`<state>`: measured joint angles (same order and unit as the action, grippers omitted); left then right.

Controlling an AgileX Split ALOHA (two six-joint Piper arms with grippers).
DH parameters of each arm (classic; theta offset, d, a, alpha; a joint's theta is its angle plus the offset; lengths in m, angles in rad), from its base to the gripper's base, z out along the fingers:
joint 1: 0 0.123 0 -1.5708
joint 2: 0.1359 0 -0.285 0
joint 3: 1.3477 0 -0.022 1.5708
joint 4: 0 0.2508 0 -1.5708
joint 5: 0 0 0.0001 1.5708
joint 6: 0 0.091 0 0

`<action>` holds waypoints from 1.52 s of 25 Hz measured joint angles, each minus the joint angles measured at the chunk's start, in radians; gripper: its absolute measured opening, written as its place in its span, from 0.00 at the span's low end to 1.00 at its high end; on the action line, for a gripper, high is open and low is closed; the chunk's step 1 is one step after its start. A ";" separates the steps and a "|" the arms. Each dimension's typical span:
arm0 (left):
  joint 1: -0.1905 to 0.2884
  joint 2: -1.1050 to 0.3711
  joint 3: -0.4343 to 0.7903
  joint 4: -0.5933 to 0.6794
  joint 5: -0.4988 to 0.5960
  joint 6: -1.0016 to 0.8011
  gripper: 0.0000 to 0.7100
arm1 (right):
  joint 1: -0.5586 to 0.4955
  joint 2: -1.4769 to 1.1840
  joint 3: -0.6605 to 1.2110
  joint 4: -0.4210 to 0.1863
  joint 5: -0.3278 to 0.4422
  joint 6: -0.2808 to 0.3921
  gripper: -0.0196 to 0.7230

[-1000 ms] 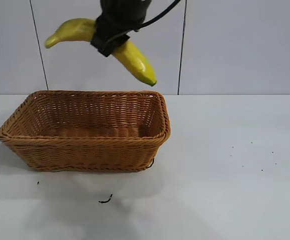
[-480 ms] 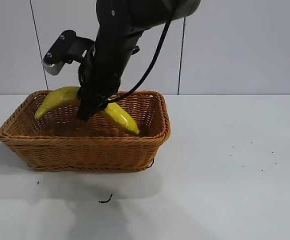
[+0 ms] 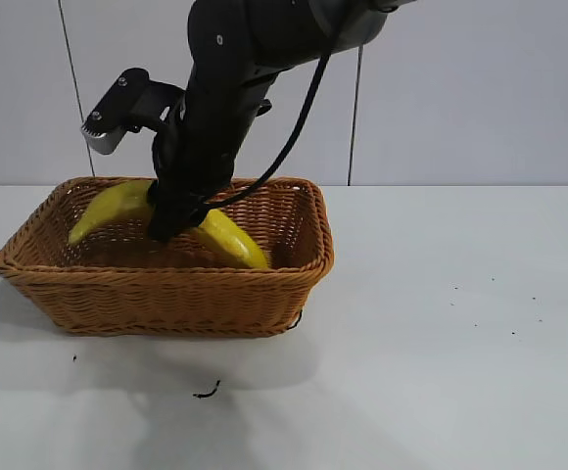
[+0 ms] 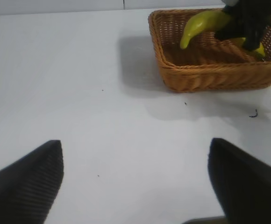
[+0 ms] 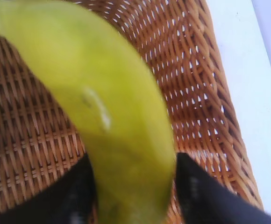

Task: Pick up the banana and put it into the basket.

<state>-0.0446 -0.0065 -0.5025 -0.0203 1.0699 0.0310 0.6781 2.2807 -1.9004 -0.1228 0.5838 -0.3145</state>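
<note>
The yellow banana (image 3: 108, 208) hangs tilted inside the wicker basket (image 3: 166, 276), its greenish end low near the right wall and its other end near the left wall. My right gripper (image 3: 171, 220) is shut on the banana's middle, reaching down into the basket. In the right wrist view the banana (image 5: 112, 116) fills the gap between the black fingers (image 5: 74, 196) of that gripper (image 5: 133, 196), above the basket floor (image 5: 191, 84). My left gripper (image 4: 135, 182) is open and empty over bare table, far from the basket (image 4: 210, 77) and the banana (image 4: 203, 23).
A small black scrap (image 3: 206, 392) lies on the white table in front of the basket; it also shows in the left wrist view (image 4: 253, 113). A grey panelled wall (image 3: 460, 88) stands behind the table.
The right arm has brought the banana down from above the basket into it. Over the last half second it only sank a little lower.
</note>
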 joint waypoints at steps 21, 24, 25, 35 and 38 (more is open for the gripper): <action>0.000 0.000 0.000 0.000 0.000 0.000 0.89 | -0.349 -0.126 -0.061 0.147 0.441 0.323 0.95; 0.000 0.000 0.000 0.000 0.000 0.000 0.89 | -0.437 -0.126 -0.061 0.147 0.477 0.329 0.95; 0.000 0.000 0.000 0.000 0.000 0.000 0.89 | -0.468 -0.126 -0.061 0.147 0.492 0.329 0.95; 0.000 0.000 0.000 0.000 0.000 0.000 0.89 | -0.701 -0.126 -0.061 0.143 0.621 0.322 0.95; 0.000 0.000 0.000 0.000 0.000 0.000 0.89 | -0.709 -0.127 -0.049 0.139 0.625 0.309 0.95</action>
<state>-0.0446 -0.0065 -0.5025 -0.0203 1.0699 0.0310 -0.0310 2.1542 -1.9490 0.0157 1.2090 -0.0054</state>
